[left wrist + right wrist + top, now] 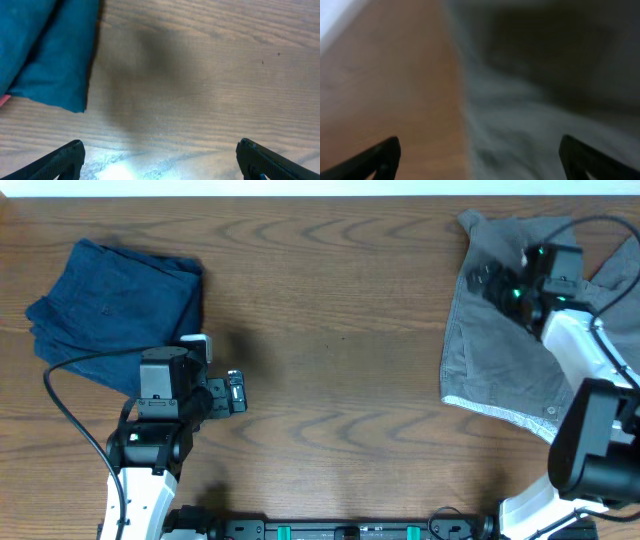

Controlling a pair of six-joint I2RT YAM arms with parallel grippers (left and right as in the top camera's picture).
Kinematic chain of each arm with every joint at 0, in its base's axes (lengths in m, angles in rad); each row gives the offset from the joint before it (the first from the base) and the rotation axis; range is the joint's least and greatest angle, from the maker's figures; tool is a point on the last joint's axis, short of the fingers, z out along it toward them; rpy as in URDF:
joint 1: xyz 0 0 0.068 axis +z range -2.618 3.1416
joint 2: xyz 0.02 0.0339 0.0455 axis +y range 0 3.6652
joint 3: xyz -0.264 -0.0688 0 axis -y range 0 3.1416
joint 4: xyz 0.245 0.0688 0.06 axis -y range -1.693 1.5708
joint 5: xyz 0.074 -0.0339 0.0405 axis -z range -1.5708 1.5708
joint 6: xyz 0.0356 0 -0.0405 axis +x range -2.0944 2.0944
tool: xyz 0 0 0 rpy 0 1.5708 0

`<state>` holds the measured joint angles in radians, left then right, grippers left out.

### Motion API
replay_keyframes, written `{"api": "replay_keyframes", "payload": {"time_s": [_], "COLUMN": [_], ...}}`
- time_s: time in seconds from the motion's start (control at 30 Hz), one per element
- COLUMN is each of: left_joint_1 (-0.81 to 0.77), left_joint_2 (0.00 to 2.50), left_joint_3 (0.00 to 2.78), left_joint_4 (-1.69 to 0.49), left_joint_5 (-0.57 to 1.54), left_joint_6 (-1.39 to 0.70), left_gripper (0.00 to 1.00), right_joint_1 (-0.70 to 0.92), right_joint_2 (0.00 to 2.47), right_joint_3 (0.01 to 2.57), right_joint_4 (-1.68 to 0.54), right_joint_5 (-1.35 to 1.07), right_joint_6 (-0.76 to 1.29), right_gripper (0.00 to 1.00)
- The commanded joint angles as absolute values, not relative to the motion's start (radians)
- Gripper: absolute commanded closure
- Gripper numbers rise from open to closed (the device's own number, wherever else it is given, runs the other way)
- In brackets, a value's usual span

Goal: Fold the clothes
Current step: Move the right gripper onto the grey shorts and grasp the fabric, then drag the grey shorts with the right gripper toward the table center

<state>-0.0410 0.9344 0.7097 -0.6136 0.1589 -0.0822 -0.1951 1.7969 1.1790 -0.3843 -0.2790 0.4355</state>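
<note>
Two grippers are in view, and both are spread wide with nothing held. In the right wrist view, the fingers of the right gripper are set far apart at the lower corners, and only blurred grey cloth and wood are seen between them. From overhead, this gripper is placed above the upper left part of the shorts; whether the cloth is touched cannot be told. The shorts are spread out, wrinkled, at the right end of the table, with a paler band along their lower edge and part of the right arm laid across them.

The left gripper is likewise opened fully, and only bare wood, brightly lit near the bottom, is seen between its fingers. Overhead, it is found low on the left side, pointed toward the middle of the table. A folded navy garment is placed just beside it, at the upper left, well apart from the shorts.
</note>
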Motion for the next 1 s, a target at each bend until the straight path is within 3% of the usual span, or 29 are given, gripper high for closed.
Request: {"api": "replay_keyframes", "payload": {"time_s": [0.0,0.1,0.23,0.47,0.73,0.9,0.97], "left_joint_1": [-0.038,-0.038,-0.038,-0.039,-0.039,-0.039,-0.039], "left_joint_2": [0.934,0.934,0.937,1.001,1.111,1.143,1.145], "left_joint_3": [0.730,0.730,0.730,0.730,0.729,0.729,0.729], "left_joint_4": [-0.598,-0.570,-0.497,-0.466,-0.492,-0.502,-0.505], "left_joint_5": [0.175,0.233,0.368,0.374,0.375,0.374,0.374], "left_joint_6": [-0.092,-0.092,-0.131,-0.216,-0.246,-0.246,-0.246], "left_gripper": [0.02,0.02,0.02,0.02,0.02,0.02,0.02], "right_joint_1": [-0.237,-0.241,-0.241,-0.216,-0.064,0.049,0.085], "right_joint_2": [1.710,1.684,1.636,1.615,1.617,1.617,1.617], "right_joint_3": [1.185,1.185,1.185,1.168,1.033,0.947,0.910], "right_joint_4": [-0.543,-0.735,-0.868,-0.938,-0.896,-0.811,-0.778], "right_joint_5": [-0.168,0.033,0.212,-0.223,-0.229,-0.191,-0.119], "right_joint_6": [0.309,0.337,0.398,0.113,0.113,0.161,0.229], "right_gripper": [0.01,0.05,0.01,0.01,0.01,0.05,0.11]}}
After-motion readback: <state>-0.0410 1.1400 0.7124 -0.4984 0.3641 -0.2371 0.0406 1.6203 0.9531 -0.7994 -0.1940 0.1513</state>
